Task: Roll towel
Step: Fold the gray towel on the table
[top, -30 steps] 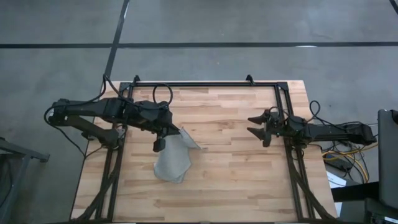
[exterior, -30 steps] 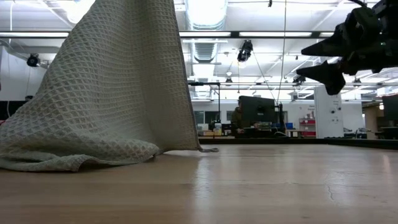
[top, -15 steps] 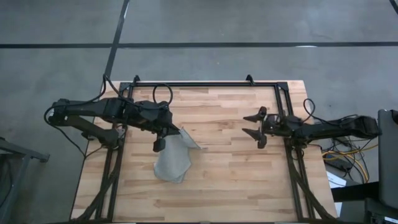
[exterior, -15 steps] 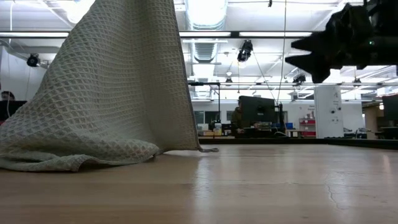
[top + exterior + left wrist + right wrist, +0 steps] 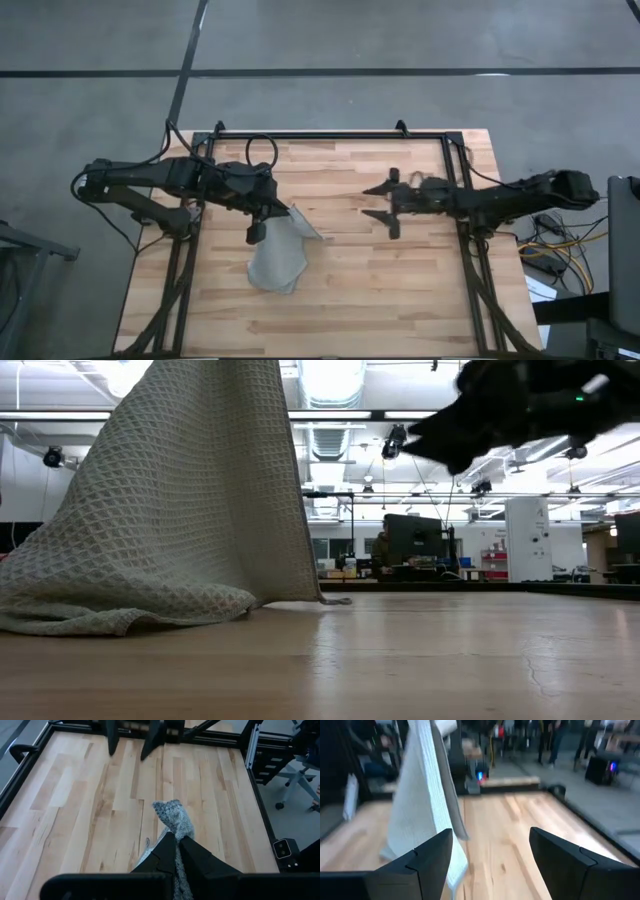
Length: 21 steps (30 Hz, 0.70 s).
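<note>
From above, the left gripper (image 5: 268, 213) is clamped on an upper corner of the towel (image 5: 280, 258), which hangs from it down to the wooden table (image 5: 350, 290) and bunches there just below the fingers. The right gripper (image 5: 380, 205) hovers well apart from the cloth, its fingers spread and pointing toward it.

At table height, the towel (image 5: 170, 510) rises like a tent from a crumpled hem on the boards (its top runs out of view). The right gripper (image 5: 450, 435) hangs dark overhead, off to the cloth's side.

The left wrist camera shows that arm's fingers (image 5: 167, 855) pressed together on a tuft of towel (image 5: 172, 817).

The right wrist camera looks between two parted fingers (image 5: 432, 857) at the towel (image 5: 422, 805) hanging ahead.
</note>
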Motion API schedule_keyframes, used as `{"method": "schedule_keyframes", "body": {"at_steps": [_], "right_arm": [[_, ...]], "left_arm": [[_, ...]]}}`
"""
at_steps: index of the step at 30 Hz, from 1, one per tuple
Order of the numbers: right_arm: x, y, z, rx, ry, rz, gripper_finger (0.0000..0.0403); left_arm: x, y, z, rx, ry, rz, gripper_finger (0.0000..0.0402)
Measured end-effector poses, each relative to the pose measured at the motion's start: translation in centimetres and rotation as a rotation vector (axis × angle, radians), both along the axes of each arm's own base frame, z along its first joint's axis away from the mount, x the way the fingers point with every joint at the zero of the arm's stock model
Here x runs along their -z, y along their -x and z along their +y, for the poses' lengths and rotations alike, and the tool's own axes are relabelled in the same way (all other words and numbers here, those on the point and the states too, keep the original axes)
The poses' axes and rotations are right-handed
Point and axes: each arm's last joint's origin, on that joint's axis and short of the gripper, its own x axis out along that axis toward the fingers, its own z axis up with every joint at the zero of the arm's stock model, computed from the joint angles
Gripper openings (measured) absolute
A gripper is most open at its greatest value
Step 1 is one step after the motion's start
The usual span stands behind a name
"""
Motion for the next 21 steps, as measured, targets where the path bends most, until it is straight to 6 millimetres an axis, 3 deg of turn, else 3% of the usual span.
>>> {"method": "schedule_keyframes", "body": {"at_steps": [5, 9, 14, 21], "right_arm": [[1.7, -3.0, -0.2, 0.024, -0.096, 0.239, 0.0265], [3.4, -5.2, -0.3, -0.003, -0.114, 0.324, 0.0265], [3.9, -6.9, 0.3, -0.125, -0.124, 0.201, 0.0265], [4.6, -7.7, 1.1, -0.178, -0.074, 0.106, 0.0265]], "left_arm": [[0.0, 0.0, 0.0, 0.001, 0.0, 0.005, 0.0016], [0.2, 0.1, 0.0, 0.001, -0.002, 0.019, 0.0016], [0.3, 0.2, 0.0, 0.005, -0.001, 0.038, 0.0016], [0.4, 0.3, 0.0, 0.007, 0.0, 0.049, 0.0016]]}}
